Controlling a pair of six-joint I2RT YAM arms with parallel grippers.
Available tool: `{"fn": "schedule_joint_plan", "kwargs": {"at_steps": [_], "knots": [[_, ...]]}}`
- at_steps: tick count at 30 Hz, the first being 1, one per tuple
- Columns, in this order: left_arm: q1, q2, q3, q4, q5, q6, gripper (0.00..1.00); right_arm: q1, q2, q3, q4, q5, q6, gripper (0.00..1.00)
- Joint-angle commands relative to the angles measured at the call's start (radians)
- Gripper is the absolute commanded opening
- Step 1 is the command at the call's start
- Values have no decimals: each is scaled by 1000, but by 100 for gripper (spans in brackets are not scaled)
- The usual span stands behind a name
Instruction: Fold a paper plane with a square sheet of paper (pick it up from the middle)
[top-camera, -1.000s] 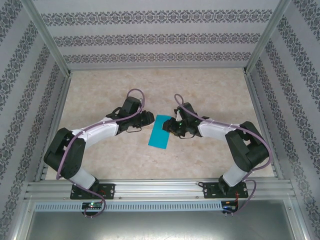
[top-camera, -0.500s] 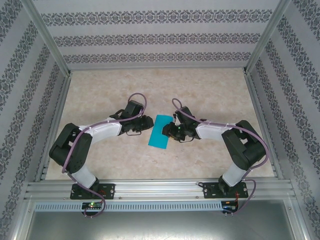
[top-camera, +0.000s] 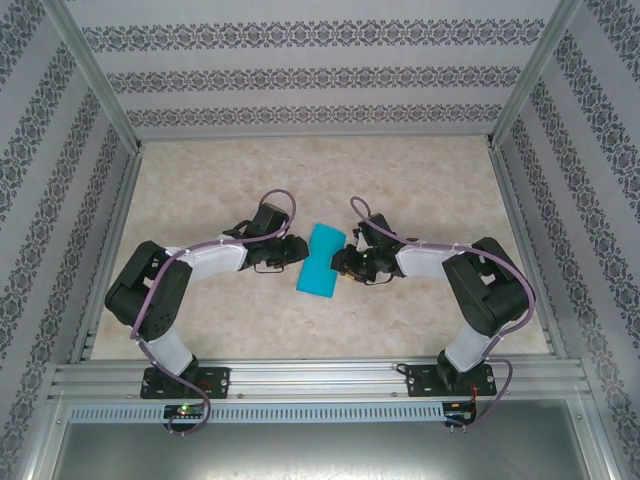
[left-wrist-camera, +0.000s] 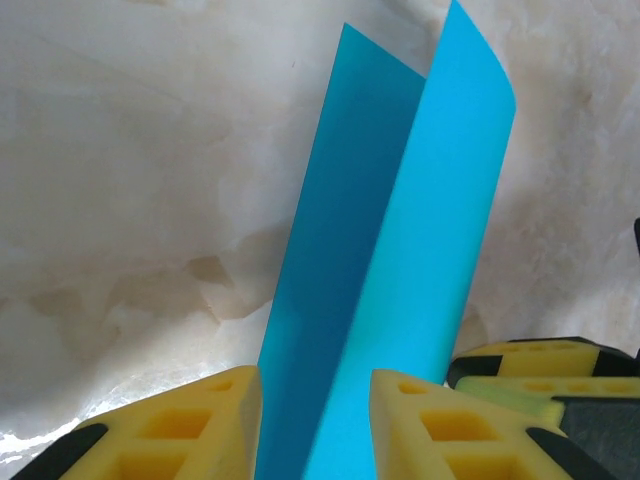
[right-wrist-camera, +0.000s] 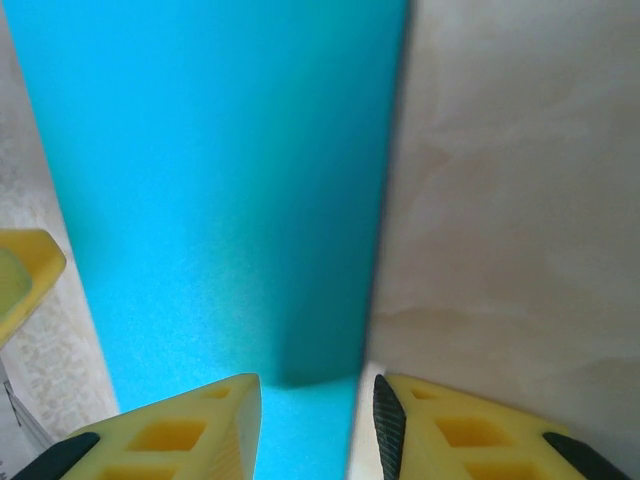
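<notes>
The teal-blue square sheet of paper (top-camera: 320, 260) lies mid-table, folded into a narrow strip, and its far end bulges up rounded. In the left wrist view the sheet (left-wrist-camera: 400, 250) shows a shaded left layer and a bright right layer that rises off the table. My left gripper (top-camera: 297, 250) is at the strip's left edge. Its jaws (left-wrist-camera: 315, 420) stand apart with the strip running between them. My right gripper (top-camera: 340, 262) is at the right edge. Its jaws (right-wrist-camera: 315, 420) stand apart over the sheet's (right-wrist-camera: 200, 200) edge, where a raised layer shadows the one beneath.
The marbled beige tabletop (top-camera: 420, 180) stretches around the paper. Patterned walls and aluminium posts (top-camera: 95, 80) close in the back and both sides. A metal rail (top-camera: 320, 378) carrying the arm bases runs along the near edge.
Both grippers have dropped lower on either side of the paper. The paper's far end has risen from flat into a rounded bulge.
</notes>
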Motion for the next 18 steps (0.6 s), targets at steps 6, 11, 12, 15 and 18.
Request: {"fn": "schedule_joint_plan", "kwargs": {"at_steps": [6,11,12,15,18], "knots": [[-11,47,43,34,61,-10,38,-21,28,7,-30,13,-48,37],[-10,35,38,-1,15,5,40,-16,-19,8,-28,14,-39,37],[-11,34,40,-6,9,8,40,-14,-31,11,-29,20,-36,37],[-10,40,44,-9,7,11,40,-10,-37,15,-5,22,-16,37],[-10,52,46,-11,10,5,41,-12,-10,42,-12,44,-2,37]]}}
